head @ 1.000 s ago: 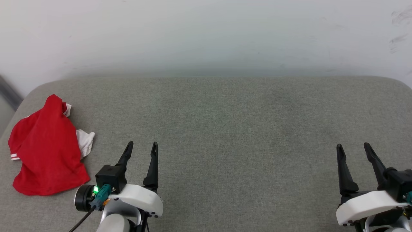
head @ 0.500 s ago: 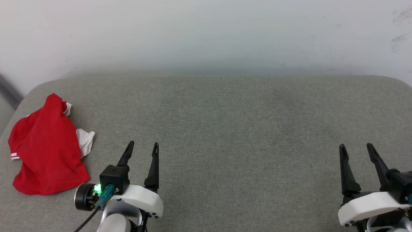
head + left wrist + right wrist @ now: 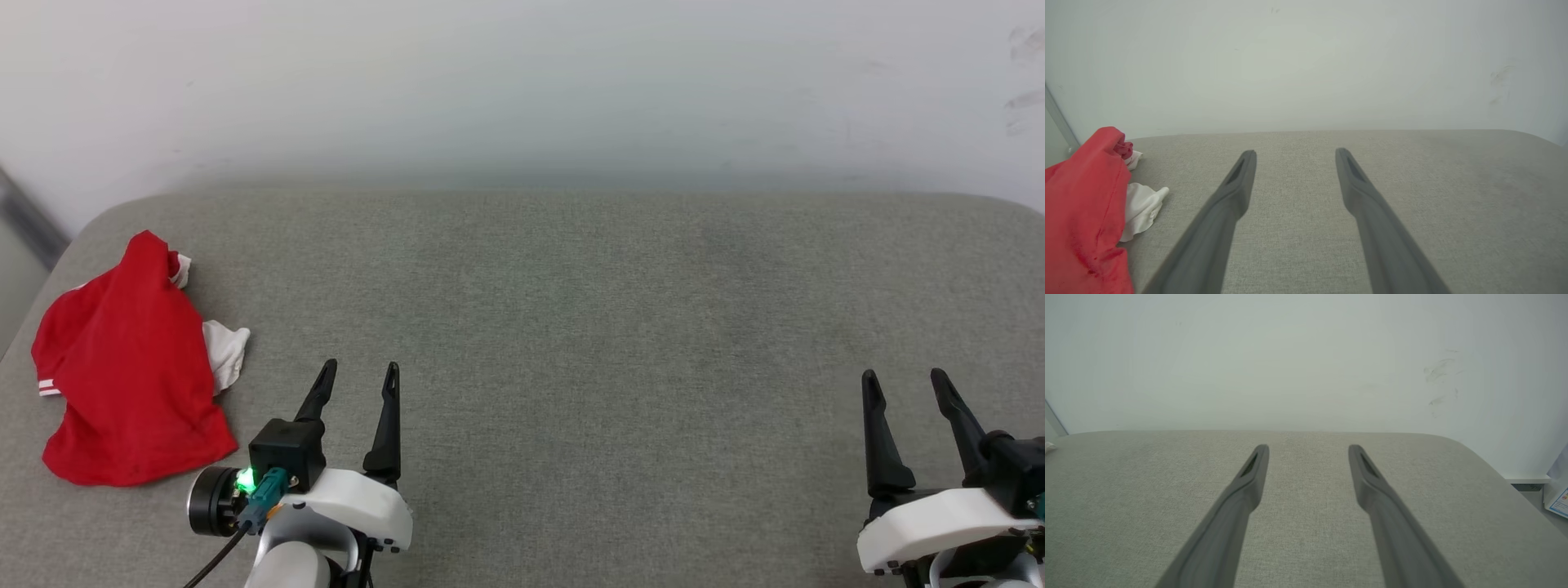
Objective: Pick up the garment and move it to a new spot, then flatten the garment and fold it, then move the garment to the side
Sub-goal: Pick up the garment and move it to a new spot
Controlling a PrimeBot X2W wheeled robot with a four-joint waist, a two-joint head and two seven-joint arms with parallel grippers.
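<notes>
The garment (image 3: 131,376) is a red T-shirt with white trim, lying crumpled at the far left of the grey cushioned surface (image 3: 571,327). In the left wrist view the garment (image 3: 1081,220) fills the lower left corner, with white cloth poking out. My left gripper (image 3: 361,369) hovers open just right of the garment, apart from it, with nothing between its fingers; its own view shows the same open left gripper (image 3: 1295,153). At the lower right, my right gripper (image 3: 902,376) stands open and empty too, and its wrist view has the right gripper (image 3: 1308,448) over bare fabric.
A pale wall (image 3: 522,90) rises directly behind the grey surface. The surface's rounded left corner (image 3: 90,224) lies close to the garment. In the right wrist view a low white ledge (image 3: 1527,479) and a paper corner (image 3: 1559,500) sit past the right edge.
The head camera has shifted a little, so the garment sits slightly further right and higher in view. Both grippers stay open and hardly move.
</notes>
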